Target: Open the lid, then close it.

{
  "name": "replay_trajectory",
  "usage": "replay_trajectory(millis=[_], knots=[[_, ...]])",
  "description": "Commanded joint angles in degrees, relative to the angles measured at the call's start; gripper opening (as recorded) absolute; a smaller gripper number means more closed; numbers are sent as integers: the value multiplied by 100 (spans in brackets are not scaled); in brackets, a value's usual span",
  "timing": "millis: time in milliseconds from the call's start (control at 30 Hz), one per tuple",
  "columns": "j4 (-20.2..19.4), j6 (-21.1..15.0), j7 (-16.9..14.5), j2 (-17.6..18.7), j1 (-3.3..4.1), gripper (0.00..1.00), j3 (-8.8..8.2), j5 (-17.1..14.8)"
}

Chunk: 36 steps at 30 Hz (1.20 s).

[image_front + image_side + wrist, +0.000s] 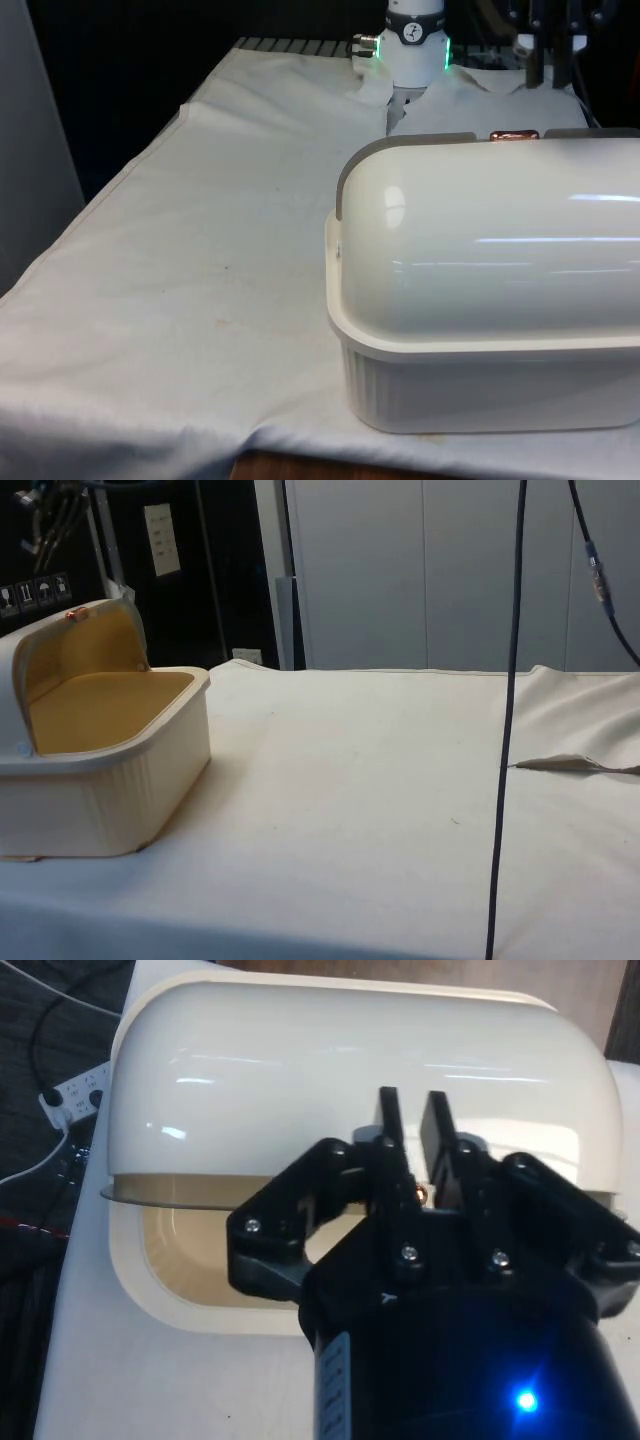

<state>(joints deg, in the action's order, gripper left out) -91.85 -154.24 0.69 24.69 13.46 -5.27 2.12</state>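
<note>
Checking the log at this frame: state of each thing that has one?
Lid: open, rolled back over the box's rear.
Box: upright on the cloth, inside bare.
Handle: copper, on the lid's edge, now at the top.
Gripper: above the lid's edge, fingers close together with a narrow gap, holding nothing.
Cloth: spread over the table, creased near its edges.

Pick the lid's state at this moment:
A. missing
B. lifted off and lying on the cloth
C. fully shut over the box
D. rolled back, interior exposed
D: in the side view the lid is rolled up and back over the bread box, leaving its tan interior open to view.
</note>
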Motion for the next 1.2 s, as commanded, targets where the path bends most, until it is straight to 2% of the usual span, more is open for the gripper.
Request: replay_trajectory(millis=[0, 33, 67, 100, 333, 600, 633, 667, 867, 900, 933, 1167], knots=[[0, 0, 0, 0, 0, 14, 0, 0], [6, -6, -6, 6, -6, 14, 0, 0], [-6, -23, -6, 17, -6, 4, 6, -6], [-11, -29, -6, 23, -6, 0, 6, -6], [-6, 6, 6, 52, 0, 0, 0, 0], [-40, -34, 23, 115, -29, 0, 57, -74], [-23, 0, 46, 115, 0, 0, 11, -11], [-52, -34, 23, 120, -29, 0, 57, -80], [-92, -29, 17, 143, -29, 0, 63, -143], [-74, 0, 46, 149, 0, 0, 17, -86], [-103, -29, 17, 149, -29, 0, 69, -160], [-160, -23, 17, 166, -29, 0, 80, -218]])
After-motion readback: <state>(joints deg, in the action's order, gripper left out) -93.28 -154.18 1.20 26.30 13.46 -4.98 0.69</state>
